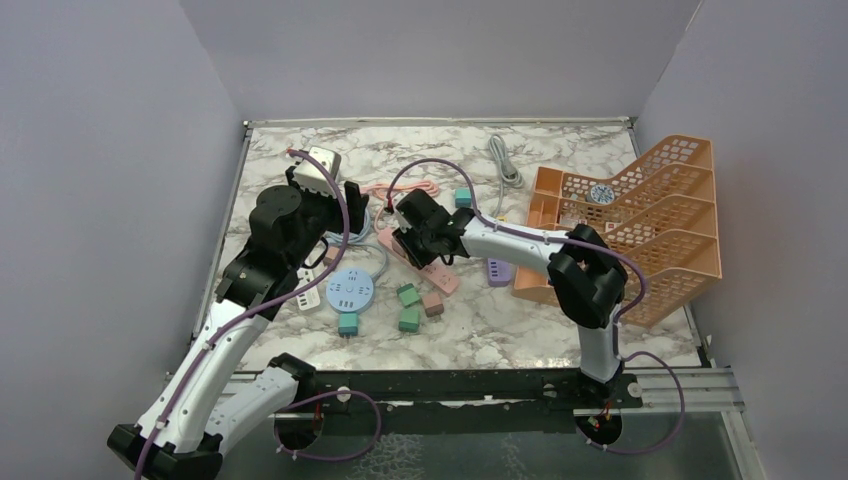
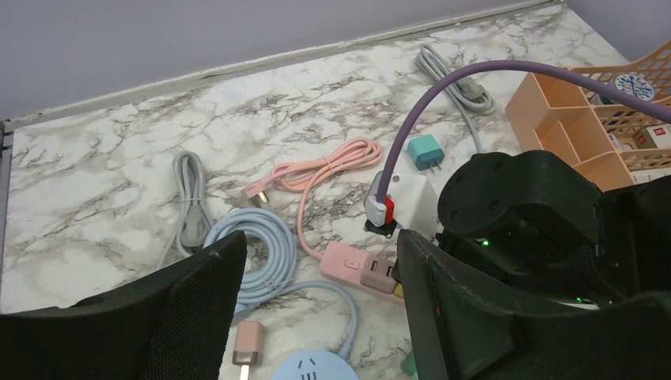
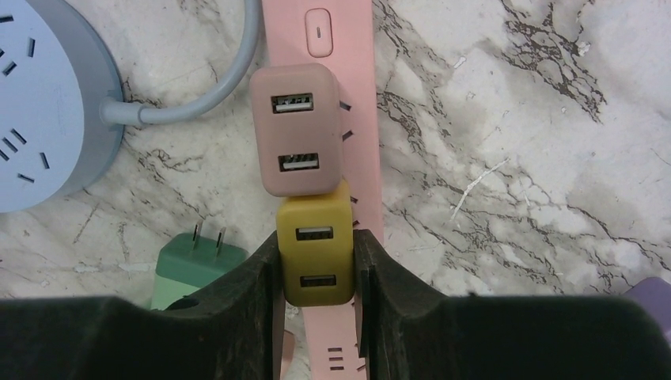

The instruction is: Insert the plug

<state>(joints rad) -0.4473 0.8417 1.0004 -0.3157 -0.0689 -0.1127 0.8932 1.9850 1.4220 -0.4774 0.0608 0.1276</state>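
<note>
one charger (image 3: 297, 131) is seated on the pink strip (image 3: 356, 47); the right gripper (image 3: 316, 265) pinches the yellow plug (image 3: 316, 237) beside it, likely mid-insertion (left gripper (image 2: 320, 245) gapes empty). next: press straight down.

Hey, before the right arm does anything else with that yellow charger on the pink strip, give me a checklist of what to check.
1. Grip: the right tool clamps the yellow charger on both sides: ok.
2. Alignment: the yellow charger sits over the pink power strip, in line with it: ok.
3. Seating: prongs fully in the strip: cannot tell, they are hidden under the charger.
4. Clearance: gap to the mauve charger on the same strip: not ok, the two look to be touching.
5. Other arm: the left tool is open and holds nothing: ok.
</note>
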